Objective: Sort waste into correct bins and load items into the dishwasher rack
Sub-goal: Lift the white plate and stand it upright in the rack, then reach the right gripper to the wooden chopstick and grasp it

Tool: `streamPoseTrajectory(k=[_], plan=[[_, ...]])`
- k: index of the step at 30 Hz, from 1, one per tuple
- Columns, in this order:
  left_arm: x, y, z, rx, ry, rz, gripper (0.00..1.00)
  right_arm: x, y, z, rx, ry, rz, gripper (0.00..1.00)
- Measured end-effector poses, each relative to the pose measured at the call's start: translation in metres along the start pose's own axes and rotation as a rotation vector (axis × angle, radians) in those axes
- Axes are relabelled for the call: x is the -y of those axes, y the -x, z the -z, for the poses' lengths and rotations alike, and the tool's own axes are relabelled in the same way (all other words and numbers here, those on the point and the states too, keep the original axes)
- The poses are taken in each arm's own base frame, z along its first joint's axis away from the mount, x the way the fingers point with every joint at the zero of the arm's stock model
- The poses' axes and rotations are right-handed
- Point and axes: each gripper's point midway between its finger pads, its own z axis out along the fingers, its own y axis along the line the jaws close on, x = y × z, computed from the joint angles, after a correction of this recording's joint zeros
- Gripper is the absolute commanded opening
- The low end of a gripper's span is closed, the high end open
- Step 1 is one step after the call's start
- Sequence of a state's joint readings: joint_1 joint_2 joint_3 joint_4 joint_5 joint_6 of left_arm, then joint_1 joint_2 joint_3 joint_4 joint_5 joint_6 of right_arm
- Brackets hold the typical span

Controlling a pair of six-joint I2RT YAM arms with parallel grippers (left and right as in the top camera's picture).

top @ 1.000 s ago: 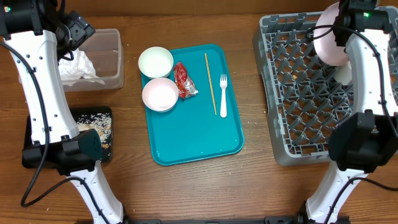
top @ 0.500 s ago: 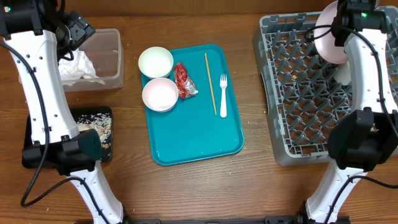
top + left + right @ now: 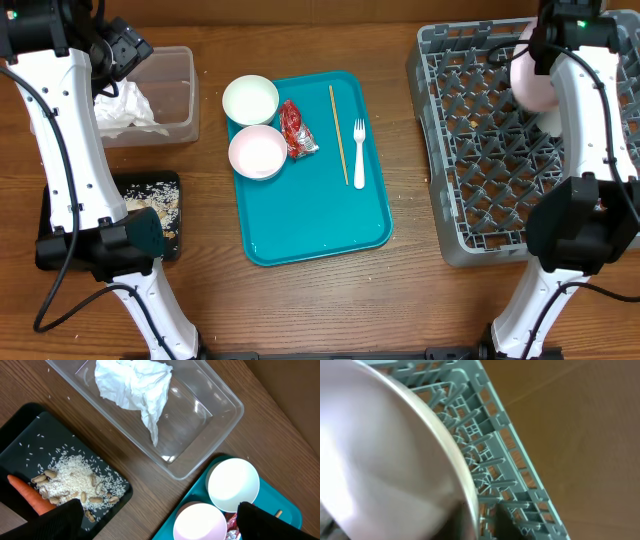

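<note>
No legible text, label, brand, number or sign on anything in view.

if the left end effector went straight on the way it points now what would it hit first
Most likely the wooden table, in the gap between the black tray and the teal tray; depth is hard to judge.

Two bowls are being counted: upper bowl (image 3: 250, 99), lower bowl (image 3: 258, 151). One plate (image 3: 528, 80) is being tallied, plus one rack (image 3: 470, 160) and one teal tray (image 3: 310, 220). Bins are being logged as two: clear tub (image 3: 180, 80), black tray (image 3: 30, 435). Waste is being counted singly: one napkin (image 3: 125, 110), one wrapper (image 3: 296, 130), one carrot (image 3: 25, 494), one grain heap (image 3: 75, 477). Its loose grains are being left uncounted, too small. One fork (image 3: 359, 152) and one wooden stick (image 3: 338, 133) are being noted.
</note>
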State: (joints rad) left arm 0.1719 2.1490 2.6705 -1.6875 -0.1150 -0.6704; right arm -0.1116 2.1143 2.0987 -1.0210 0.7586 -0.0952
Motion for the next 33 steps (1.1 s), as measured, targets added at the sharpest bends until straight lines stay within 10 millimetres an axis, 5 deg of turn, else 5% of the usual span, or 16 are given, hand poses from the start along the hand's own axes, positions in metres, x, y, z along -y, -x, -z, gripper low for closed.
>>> streamPoseTrajectory(k=[7, 12, 14, 18, 25, 33], plan=[[0.000, 0.000, 0.000, 0.000, 0.000, 0.000, 1.00, -0.037, -0.002, 0.017, 0.002, 0.115, 0.006, 0.49], [0.000, 0.000, 0.000, 0.000, 0.000, 0.000, 1.00, -0.090, -0.010, 0.047, -0.006, 0.295, 0.042, 0.59], [0.000, 0.000, 0.000, 0.000, 0.000, 0.000, 1.00, -0.120, -0.016, 0.069, -0.018, 0.408, 0.064, 0.71], [0.000, 0.000, 0.000, 0.000, 0.000, 0.000, 1.00, -0.188, -0.033, 0.131, -0.036, 0.703, 0.140, 0.79], [0.000, 0.000, 0.000, 0.000, 0.000, 0.000, 1.00, -0.275, -0.070, 0.234, -0.037, 1.073, 0.281, 0.79], [0.000, 0.000, 0.000, 0.000, 0.000, 0.000, 1.00, -0.335, -0.127, 0.251, -0.098, 1.170, 0.321, 0.70]])
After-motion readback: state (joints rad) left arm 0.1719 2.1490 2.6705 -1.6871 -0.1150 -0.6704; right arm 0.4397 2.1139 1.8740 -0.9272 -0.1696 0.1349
